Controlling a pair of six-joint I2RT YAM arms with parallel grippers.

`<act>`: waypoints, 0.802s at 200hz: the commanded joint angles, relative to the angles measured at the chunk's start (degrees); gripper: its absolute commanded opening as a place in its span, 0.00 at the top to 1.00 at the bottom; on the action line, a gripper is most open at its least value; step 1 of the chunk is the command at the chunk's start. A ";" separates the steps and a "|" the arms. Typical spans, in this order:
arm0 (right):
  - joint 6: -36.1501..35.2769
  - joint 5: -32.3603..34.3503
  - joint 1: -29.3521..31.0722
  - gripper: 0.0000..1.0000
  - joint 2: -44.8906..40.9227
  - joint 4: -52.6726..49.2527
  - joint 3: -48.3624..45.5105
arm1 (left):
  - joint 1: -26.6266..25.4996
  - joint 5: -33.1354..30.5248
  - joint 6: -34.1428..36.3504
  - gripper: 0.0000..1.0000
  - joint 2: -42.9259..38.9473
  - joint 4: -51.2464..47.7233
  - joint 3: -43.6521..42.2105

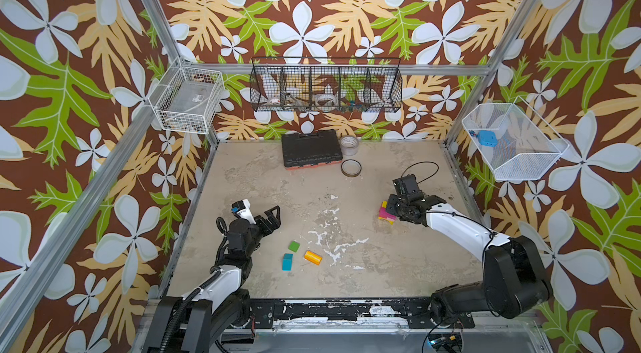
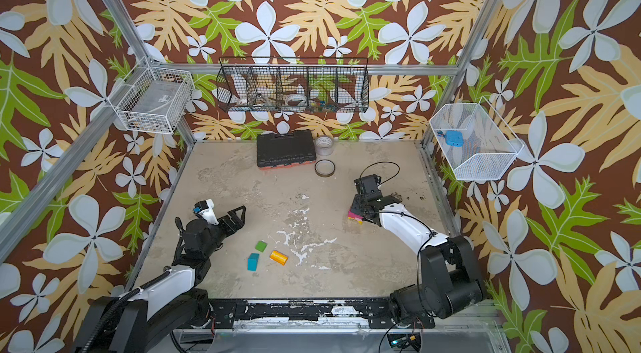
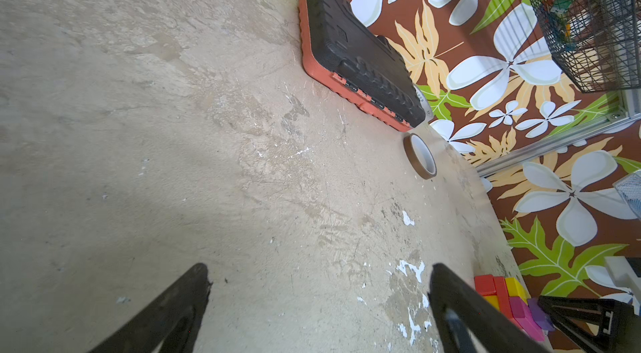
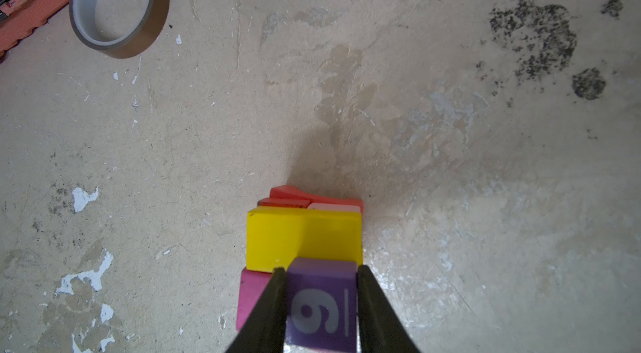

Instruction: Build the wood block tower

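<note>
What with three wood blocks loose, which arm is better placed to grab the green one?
Left. The left gripper is open and near the small green wood block; the right gripper grips the purple numbered cube at the tower.

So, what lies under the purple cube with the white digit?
A flat magenta wood block shows beneath the purple digit cube, gripped between the right fingers; the cube covers the rest.

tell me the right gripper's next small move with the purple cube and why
Probably ease the purple cube down until it seats before opening. The right gripper is clamped on its sides over the magenta block, beside the yellow block; whether it already rests isn't visible.
</note>
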 commanded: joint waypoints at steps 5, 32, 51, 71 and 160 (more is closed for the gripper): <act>0.33 0.87 0.00 0.68 0.46 -0.03 0.53 | 0.03 0.15 0.36 0.00 0.11 2.34 0.33; 0.45 1.13 0.00 0.68 0.58 -0.04 0.53 | 0.03 0.30 0.41 0.00 0.09 2.29 0.32; 0.62 1.22 -0.03 0.68 0.58 -0.12 0.53 | 0.03 0.29 0.38 0.00 0.08 2.28 0.32; 0.62 1.25 0.00 0.68 0.58 -0.03 0.52 | 0.03 0.24 0.38 0.00 0.09 2.42 0.27; 0.62 1.31 -0.07 0.53 -0.50 -0.81 0.89 | 0.03 0.05 0.27 0.00 -0.11 2.40 0.24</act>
